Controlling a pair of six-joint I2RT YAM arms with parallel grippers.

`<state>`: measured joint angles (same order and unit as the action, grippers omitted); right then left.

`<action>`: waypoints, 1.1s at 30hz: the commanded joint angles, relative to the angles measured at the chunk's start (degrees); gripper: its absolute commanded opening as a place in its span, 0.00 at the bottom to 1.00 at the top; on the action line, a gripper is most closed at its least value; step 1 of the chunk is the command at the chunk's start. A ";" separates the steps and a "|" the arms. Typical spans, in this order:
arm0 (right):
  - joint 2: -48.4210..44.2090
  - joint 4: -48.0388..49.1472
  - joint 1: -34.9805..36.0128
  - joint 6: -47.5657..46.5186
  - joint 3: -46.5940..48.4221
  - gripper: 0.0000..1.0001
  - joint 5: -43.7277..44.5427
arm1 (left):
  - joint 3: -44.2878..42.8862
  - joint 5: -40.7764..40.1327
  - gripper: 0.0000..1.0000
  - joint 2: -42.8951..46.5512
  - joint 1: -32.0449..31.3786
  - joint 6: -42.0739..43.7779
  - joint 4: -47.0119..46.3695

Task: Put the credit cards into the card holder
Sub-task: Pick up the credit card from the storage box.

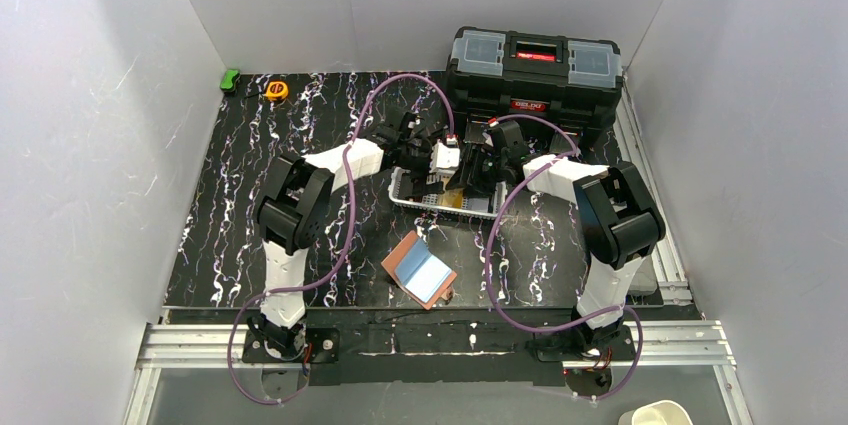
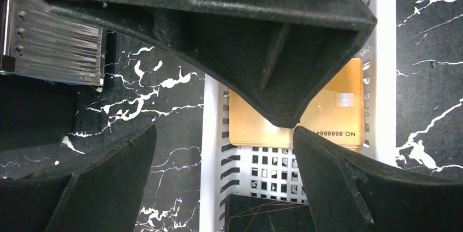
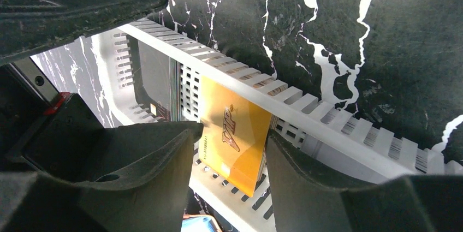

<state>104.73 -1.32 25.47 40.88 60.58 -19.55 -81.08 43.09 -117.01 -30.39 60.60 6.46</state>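
In white basket (image 3: 327,128), right gripper (image 3: 232,132) straddles orange card (image 3: 232,158), seemingly clamping it; left gripper (image 2: 224,130) wide open.

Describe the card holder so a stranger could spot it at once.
From the black toolbox at the table's back, come forward past the white slotted basket. The card holder lies open near the front edge, on its own: the only salmon-brown thing, with a light blue centre.

Top external looks down from high at the near edge over the whole table (image 1: 240,205); the 2 wrist cameras, very near, share the white slotted basket (image 2: 210,134) and orange card (image 3: 235,128).
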 commanded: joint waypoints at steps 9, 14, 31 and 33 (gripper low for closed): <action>-0.47 3.93 -0.25 1.58 -1.88 0.58 -1.11 | -1.08 1.64 0.95 -1.67 -1.07 1.74 0.63; 0.27 4.43 -0.26 2.13 -2.12 0.58 -1.14 | -3.15 1.04 0.95 -1.21 -1.09 -3.34 0.74; 0.15 4.97 -0.25 2.31 -1.68 0.57 -1.70 | -2.15 0.68 0.95 -0.57 0.45 0.31 1.58; 0.12 5.06 -0.25 2.41 -1.67 0.57 -1.99 | -1.80 0.59 0.95 -0.74 0.13 1.70 1.56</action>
<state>104.75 1.85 25.12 43.03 58.61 -19.90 -83.72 42.57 -118.30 -29.58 59.83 8.73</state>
